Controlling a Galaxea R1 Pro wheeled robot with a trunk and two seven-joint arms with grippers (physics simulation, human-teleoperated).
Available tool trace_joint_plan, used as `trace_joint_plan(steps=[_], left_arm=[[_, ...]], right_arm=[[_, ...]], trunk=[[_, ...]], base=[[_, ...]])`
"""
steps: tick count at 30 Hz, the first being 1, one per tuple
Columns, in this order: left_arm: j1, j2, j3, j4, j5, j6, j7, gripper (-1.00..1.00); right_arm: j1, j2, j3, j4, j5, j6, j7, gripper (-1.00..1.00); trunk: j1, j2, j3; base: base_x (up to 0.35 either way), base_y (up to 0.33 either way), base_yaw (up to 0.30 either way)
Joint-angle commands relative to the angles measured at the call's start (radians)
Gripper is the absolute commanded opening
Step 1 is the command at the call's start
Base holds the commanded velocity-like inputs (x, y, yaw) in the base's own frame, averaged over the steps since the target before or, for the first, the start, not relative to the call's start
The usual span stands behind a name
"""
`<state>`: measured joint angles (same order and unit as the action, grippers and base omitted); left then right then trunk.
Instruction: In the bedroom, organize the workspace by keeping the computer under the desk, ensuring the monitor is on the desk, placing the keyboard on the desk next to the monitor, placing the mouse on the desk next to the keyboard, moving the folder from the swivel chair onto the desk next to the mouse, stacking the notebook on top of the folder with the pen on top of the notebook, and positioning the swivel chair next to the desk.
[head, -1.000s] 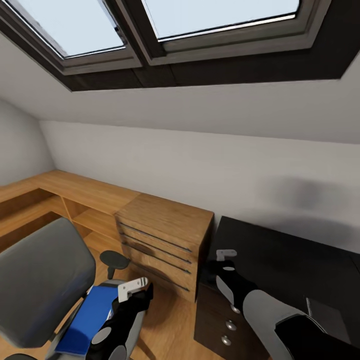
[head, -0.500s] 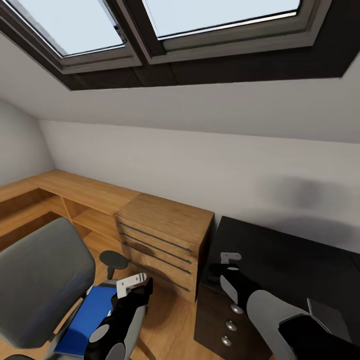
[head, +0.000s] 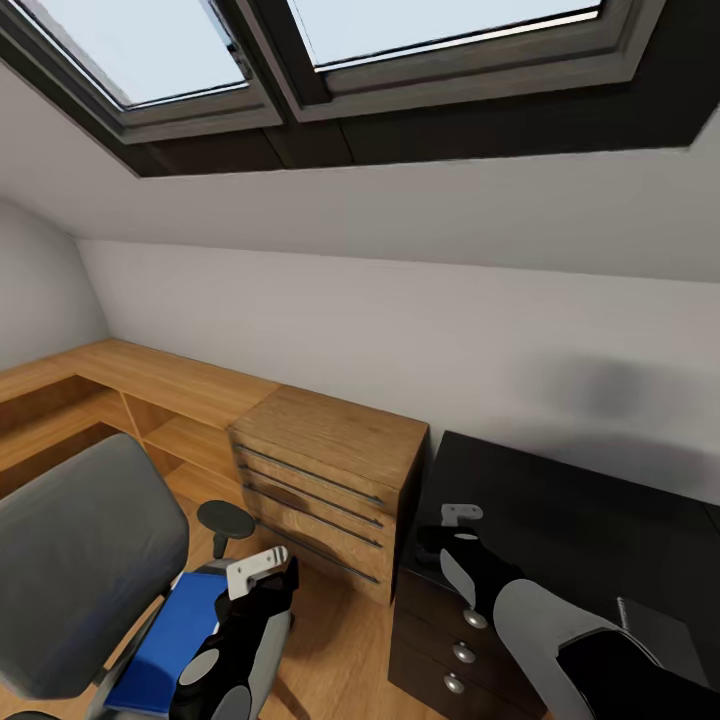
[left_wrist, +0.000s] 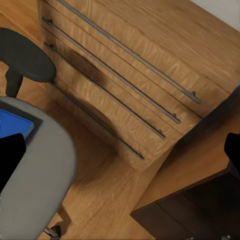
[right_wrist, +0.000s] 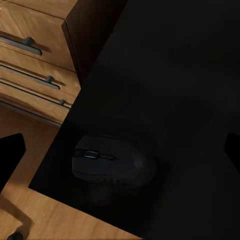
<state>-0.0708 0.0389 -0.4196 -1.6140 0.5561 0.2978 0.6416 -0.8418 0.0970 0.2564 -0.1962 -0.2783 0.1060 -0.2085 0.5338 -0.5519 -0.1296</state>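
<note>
The left gripper (head: 262, 567) hangs over the near edge of the swivel chair's grey seat (left_wrist: 42, 172), its pale jaws apart with nothing between them; the dark fingertips (left_wrist: 10, 155) show wide apart at the edges of the left wrist view. Just beside it, the flat bright blue folder (head: 170, 640) lies on that seat, one corner (left_wrist: 15, 125) showing in the left wrist view. The office chair (head: 85, 560) has a tall grey back and a round black armrest pad (head: 227, 517).

The right gripper (head: 458, 518) hovers above the near left corner of the black tabletop (head: 580, 520), jaws spread and empty. Under it, the small black oval mouse (right_wrist: 114, 164) rests on the tabletop close to that corner's edge. Black drawers with round silver knobs (head: 463, 652) sit below.

Between chair and desk stands a wooden drawer chest (head: 325, 485) with long thin bar handles, touching a low wooden shelf unit (head: 120, 400). Overhead is a dark-framed skylight (head: 330, 70) in the sloped grey ceiling.
</note>
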Motion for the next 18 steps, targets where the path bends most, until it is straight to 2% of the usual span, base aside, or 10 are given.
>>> trace_joint_plan(steps=[1,18], left_arm=[[-0.001,0.001,-0.002,-0.002,0.005,0.003,0.008,1.0],[-0.001,0.001,-0.002,0.0,0.005,0.004,0.009,1.0]], right_arm=[[-0.001,0.0,0.009,-0.002,-0.008,0.006,-0.006,1.0],[0.0,0.0,0.012,-0.005,-0.007,0.002,-0.006,1.0]], trunk=[[0.004,-0.009,-0.005],[0.07,-0.128,-0.058]], base=[[0.0,0.0,0.0],[0.0,0.0,0.0]])
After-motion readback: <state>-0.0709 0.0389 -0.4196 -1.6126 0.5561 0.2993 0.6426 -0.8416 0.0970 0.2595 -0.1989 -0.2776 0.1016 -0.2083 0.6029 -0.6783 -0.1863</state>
